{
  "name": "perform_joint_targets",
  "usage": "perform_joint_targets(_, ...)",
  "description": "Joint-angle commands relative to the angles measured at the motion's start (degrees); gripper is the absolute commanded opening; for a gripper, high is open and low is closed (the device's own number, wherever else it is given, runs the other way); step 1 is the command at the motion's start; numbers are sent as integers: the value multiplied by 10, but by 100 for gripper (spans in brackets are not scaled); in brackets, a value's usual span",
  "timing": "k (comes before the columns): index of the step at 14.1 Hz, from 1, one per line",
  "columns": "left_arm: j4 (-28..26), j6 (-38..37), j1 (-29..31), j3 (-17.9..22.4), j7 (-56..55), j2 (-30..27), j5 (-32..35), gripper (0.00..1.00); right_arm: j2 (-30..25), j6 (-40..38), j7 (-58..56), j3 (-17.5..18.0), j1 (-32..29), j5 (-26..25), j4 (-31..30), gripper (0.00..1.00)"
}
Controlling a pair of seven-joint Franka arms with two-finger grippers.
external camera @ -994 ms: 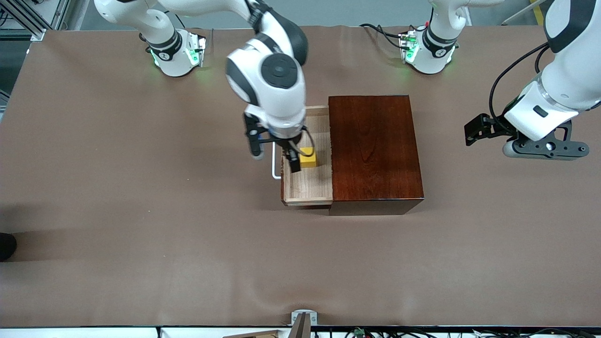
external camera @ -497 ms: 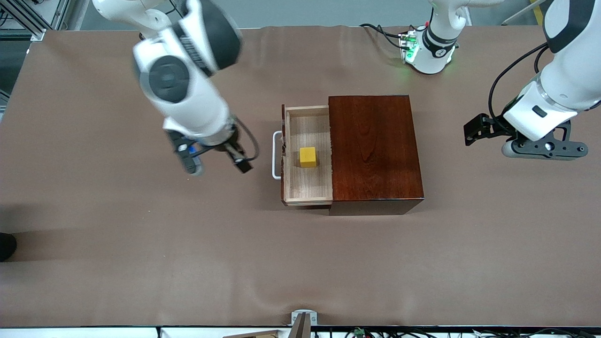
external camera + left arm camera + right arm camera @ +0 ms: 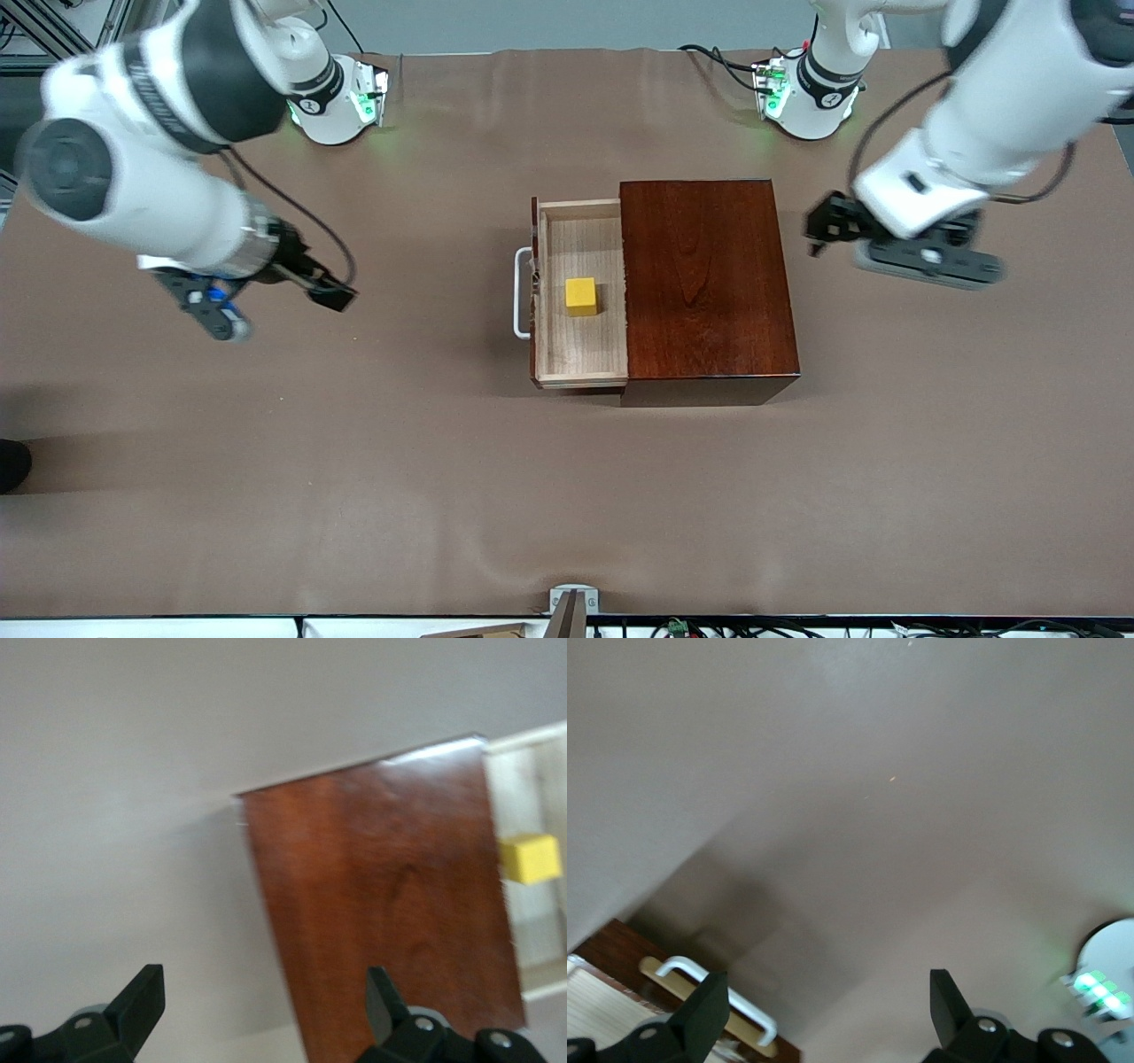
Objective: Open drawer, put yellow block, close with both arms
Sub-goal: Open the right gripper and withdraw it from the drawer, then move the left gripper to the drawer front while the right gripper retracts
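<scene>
Yellow small plain cube (image 3: 581, 296) lies in the pulled-out pale-wood drawer (image 3: 580, 354) of the glossy reddish-brown box, closing not yet done | front: right gripper (image 3: 266, 297) over bare brown surface (image 3: 567, 496) toward its arm's end; left gripper (image 3: 895, 248) beside the box, likely to brace it | left wrist: fingers (image 3: 142, 1001) spread, empty | right wrist: fingers (image 3: 704, 1010) wide, empty, white U-shaped handle (image 3: 718, 997) ahead.

The drawer (image 3: 580, 297) stands pulled out toward the right arm's end of the worktop (image 3: 354, 461), its tray open from above with only the yellow block (image 3: 581, 296) inside. The right hand (image 3: 266, 306) hangs over bare cloth well clear of the white handle (image 3: 521, 292); the left hand (image 3: 895, 252) hovers, fingers spread, beside the wooden box (image 3: 704, 288).
</scene>
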Motion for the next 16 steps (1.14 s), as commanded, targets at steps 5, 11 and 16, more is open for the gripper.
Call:
perform_joint_targets(5, 7, 43, -41, -147, 0, 35, 25, 100, -55, -54, -230, 8, -122, 14, -23, 100)
perform_joint_targets(11, 135, 122, -191, -141, 104, 197, 94, 100, -71, -58, -387, 5, -163, 8, -18, 100)
perform_joint_targets(16, 155, 203, -217, -141, 335, 289, 120, 100, -86, -54, -466, 25, -160, -34, -11, 100)
